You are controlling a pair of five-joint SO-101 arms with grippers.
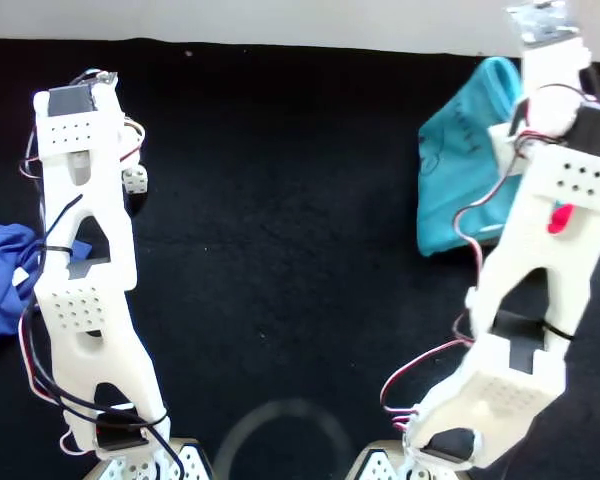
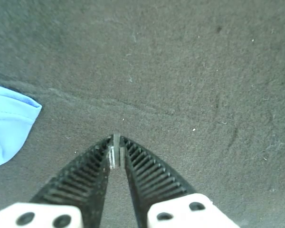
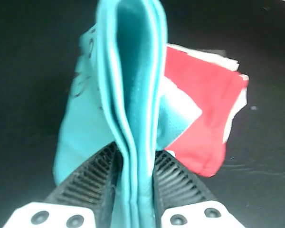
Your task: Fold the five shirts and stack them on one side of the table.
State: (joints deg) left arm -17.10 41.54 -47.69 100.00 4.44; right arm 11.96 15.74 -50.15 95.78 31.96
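Clamping right gripper (image 3: pixel 135 152): jaws are pinched on a folded edge of the teal shirt (image 3: pixel 133 71).
Closed left gripper (image 2: pixel 115 142): jaws are pressed together on nothing, over the black table (image 2: pixel 204 71).
Blue shirt (image 1: pixel 0 275): bunched at the table's left edge, beside the left arm.
Teal shirt, placement: seen at the table's far right, held up partly over the red shirt (image 3: pixel 206 114).
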